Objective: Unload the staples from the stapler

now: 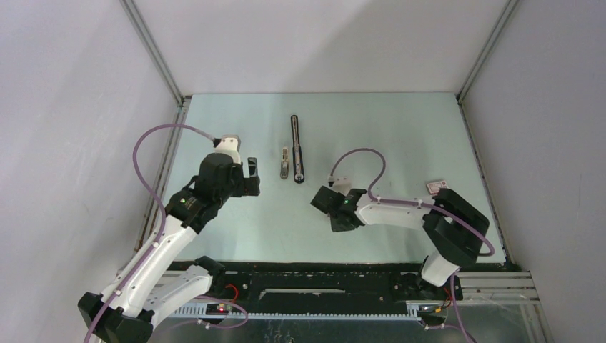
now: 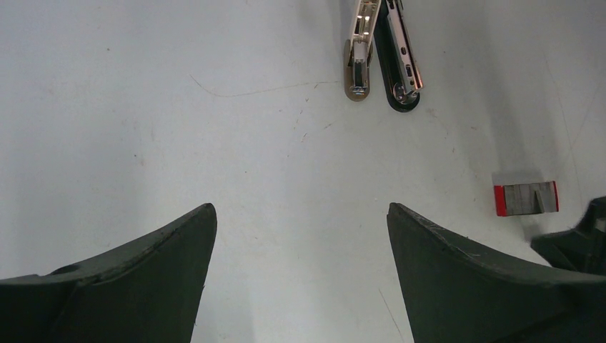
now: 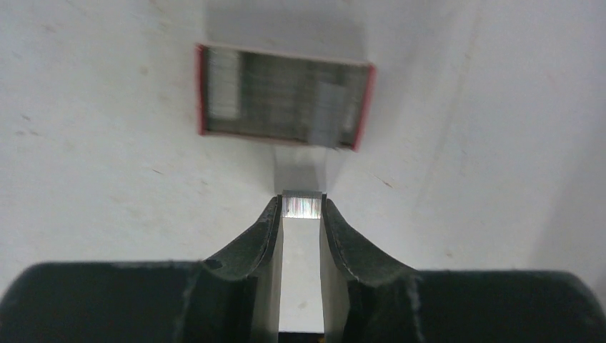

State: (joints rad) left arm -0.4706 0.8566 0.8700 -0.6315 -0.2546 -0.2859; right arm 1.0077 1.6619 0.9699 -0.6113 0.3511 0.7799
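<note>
Stapler (image 1: 297, 146) is laid mid-table, long axis 12-6, at 11 o'clock of right gripper (image 3: 301, 208). Staples (image 3: 302, 206) are pinched in its narrow jaws, with box (image 3: 284, 96) dead ahead at 12 o'clock. Left gripper (image 2: 301, 209) is held wide, empty.

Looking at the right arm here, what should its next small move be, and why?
Probably ease the right end effector forward until it is over the red-edged box. Its fingertips pinch a short staple strip held clear of the table, and the box lies open just ahead. The stapler lies apart from both arms.
</note>
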